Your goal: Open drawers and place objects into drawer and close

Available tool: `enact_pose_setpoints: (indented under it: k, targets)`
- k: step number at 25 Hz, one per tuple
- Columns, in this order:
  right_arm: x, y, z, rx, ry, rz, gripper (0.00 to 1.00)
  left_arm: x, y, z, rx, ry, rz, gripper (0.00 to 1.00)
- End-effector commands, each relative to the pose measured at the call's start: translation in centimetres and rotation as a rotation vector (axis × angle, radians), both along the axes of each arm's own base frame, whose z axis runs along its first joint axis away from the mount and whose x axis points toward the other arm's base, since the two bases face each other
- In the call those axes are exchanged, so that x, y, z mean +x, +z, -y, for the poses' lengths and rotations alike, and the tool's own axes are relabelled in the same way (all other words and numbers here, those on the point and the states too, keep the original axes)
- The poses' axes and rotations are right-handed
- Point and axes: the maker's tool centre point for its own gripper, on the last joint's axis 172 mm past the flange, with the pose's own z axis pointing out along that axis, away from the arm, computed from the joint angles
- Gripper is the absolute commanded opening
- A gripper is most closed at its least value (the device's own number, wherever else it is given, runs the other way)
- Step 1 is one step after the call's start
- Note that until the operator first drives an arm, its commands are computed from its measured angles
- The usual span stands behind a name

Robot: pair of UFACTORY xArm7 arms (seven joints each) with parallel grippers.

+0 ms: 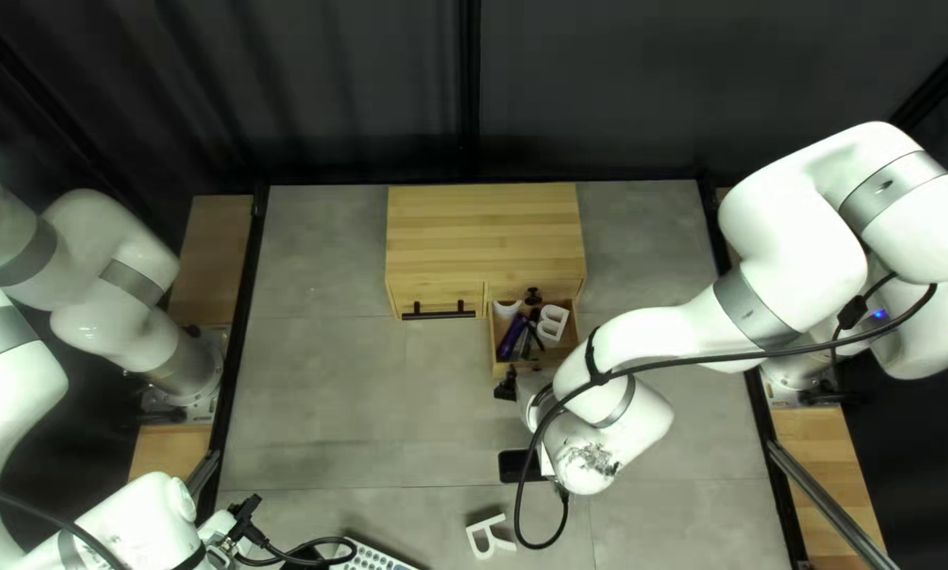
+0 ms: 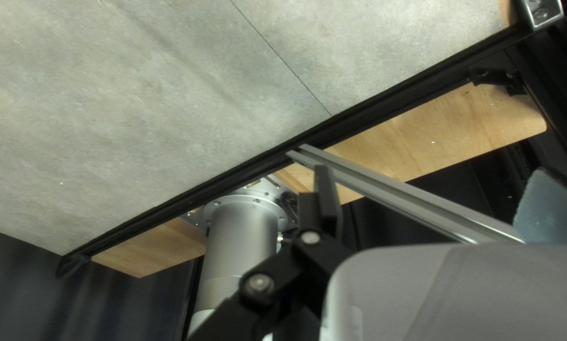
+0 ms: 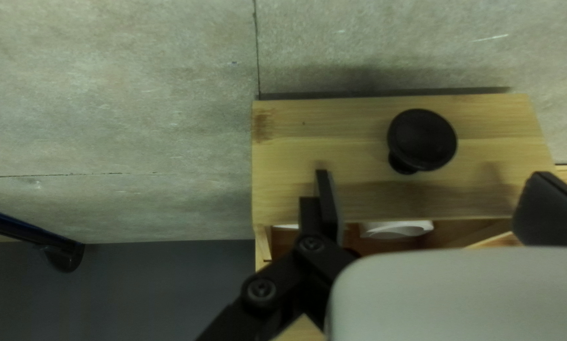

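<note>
The wooden cabinet (image 1: 484,238) has its right drawer (image 1: 500,369) pulled out. Inside lie a white letter B (image 1: 552,323), a purple item (image 1: 512,337), a white curved piece (image 1: 506,309) and small dark things. My right gripper (image 1: 506,383) is low at the drawer's front, partly hidden by its arm. In the right wrist view the right gripper (image 3: 433,197) is open, fingers apart over the drawer front (image 3: 359,139), with the black knob (image 3: 422,139) ahead of the gap. At the near left, my left gripper (image 1: 245,516) stands open; the left wrist view shows the left gripper (image 2: 427,202) holding nothing.
A white letter R (image 1: 489,536) lies near the table's near edge, with a dark flat object (image 1: 514,466) beyond it, beside the right arm. A white keyboard-like item (image 1: 374,557) is at the near edge. The cabinet's left drawer (image 1: 439,291) is closed.
</note>
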Motion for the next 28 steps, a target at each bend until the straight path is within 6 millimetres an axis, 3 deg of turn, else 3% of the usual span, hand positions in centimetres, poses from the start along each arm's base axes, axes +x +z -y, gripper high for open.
enact_pose_setpoints:
  k: [1, 4, 10, 16, 19, 28]
  targets:
    - [0.0, 0.0, 0.0, 0.002, 0.004, -0.001, 1.0, 0.0, 0.0, 0.0, 0.0, 0.0, 0.0, 1.0]
    - [0.1, 0.3, -0.4, 0.008, 0.014, 0.0, 1.0, 0.0, 0.0, 0.0, 0.0, 0.0, 0.0, 1.0]
    - [0.3, 1.9, -3.1, 0.026, 0.04, 0.001, 1.0, 0.0, 0.0, 0.0, 0.0, 0.0, 0.0, 1.0]
    - [0.4, 0.9, -5.9, 0.062, 0.049, -0.013, 1.0, 0.0, 0.0, 0.0, 0.0, 0.0, 0.0, 1.0]
    - [0.3, -0.1, -6.0, 0.081, 0.047, -0.019, 1.0, 0.0, 0.0, 0.0, 0.0, 0.0, 0.0, 1.0]
    - [-0.2, -2.2, -3.4, 0.122, 0.03, -0.018, 1.0, 0.0, 0.0, 0.0, 0.0, 0.0, 0.0, 1.0]
